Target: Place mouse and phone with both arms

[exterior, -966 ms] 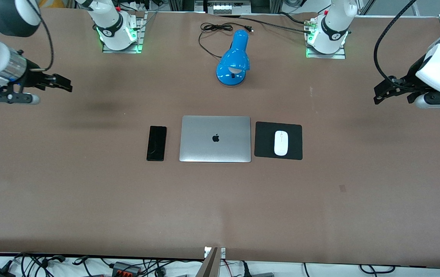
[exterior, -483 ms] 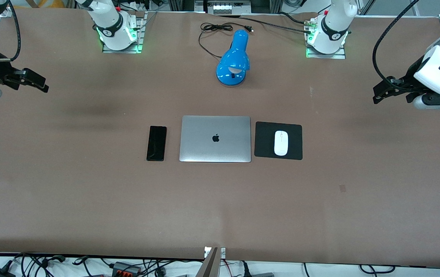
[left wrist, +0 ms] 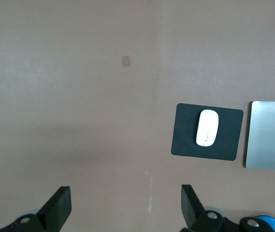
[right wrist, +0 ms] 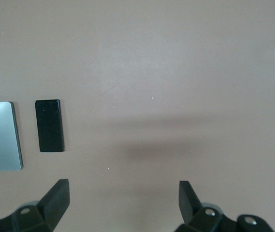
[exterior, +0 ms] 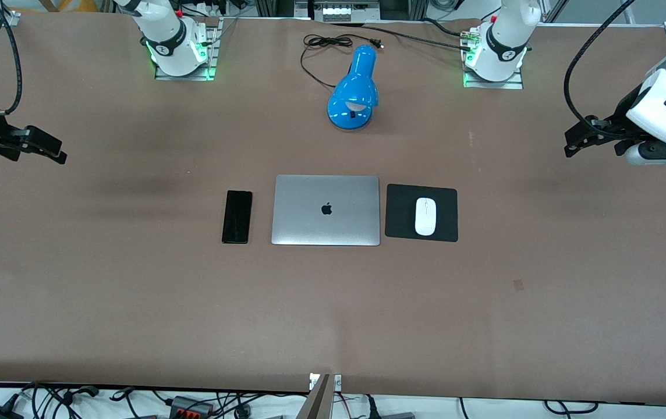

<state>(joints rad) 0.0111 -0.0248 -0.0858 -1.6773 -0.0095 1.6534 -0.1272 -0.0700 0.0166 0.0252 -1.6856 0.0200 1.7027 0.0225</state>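
The white mouse (exterior: 424, 216) lies on a black mouse pad (exterior: 403, 227) beside the closed silver laptop (exterior: 326, 210), toward the left arm's end; it also shows in the left wrist view (left wrist: 207, 127). The black phone (exterior: 237, 216) lies flat beside the laptop toward the right arm's end; it also shows in the right wrist view (right wrist: 49, 125). My left gripper (exterior: 578, 137) is open and empty, high over bare table at its end (left wrist: 126, 209). My right gripper (exterior: 46, 146) is open and empty, high over bare table at its end (right wrist: 123, 203).
A blue desk lamp (exterior: 354, 89) lies on the table farther from the camera than the laptop, its black cord (exterior: 324, 42) running toward the bases. The brown table (exterior: 333, 314) stretches wide on every side of the laptop.
My right gripper has swung out toward its end of the table and risen a little. My left gripper has hardly moved. Phone and mouse lie still.
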